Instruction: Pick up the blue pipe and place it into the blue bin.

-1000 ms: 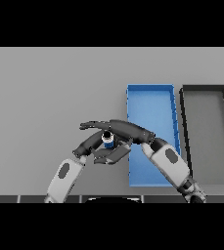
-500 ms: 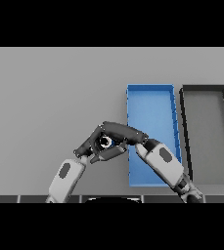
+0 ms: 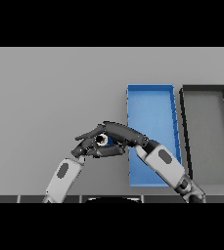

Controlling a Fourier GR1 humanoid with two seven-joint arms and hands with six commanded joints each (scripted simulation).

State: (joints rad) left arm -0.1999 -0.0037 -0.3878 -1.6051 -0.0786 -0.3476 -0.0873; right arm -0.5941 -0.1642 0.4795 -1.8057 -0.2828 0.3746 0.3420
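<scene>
The blue pipe [image 3: 108, 141] shows only as a small blue patch with a pale round end, just left of the blue bin [image 3: 150, 87]. My right hand [image 3: 122, 133] reaches in from the lower right and is shut on the pipe, fingers curled over its top. Most of the pipe is hidden under those fingers. My left hand [image 3: 85, 148] lies right beside it on the left, fingers relaxed and close under the pipe. The blue bin is a long open tray, and my right forearm crosses its near right corner.
A dark grey bin [image 3: 204, 88] of the same shape stands right of the blue bin, almost touching it. Grey table [image 3: 50, 97] stretches to the left and back.
My right hand's fingers, stretched out to the left a second ago, have curled down around the pipe. Both hands have shifted slightly to the left.
</scene>
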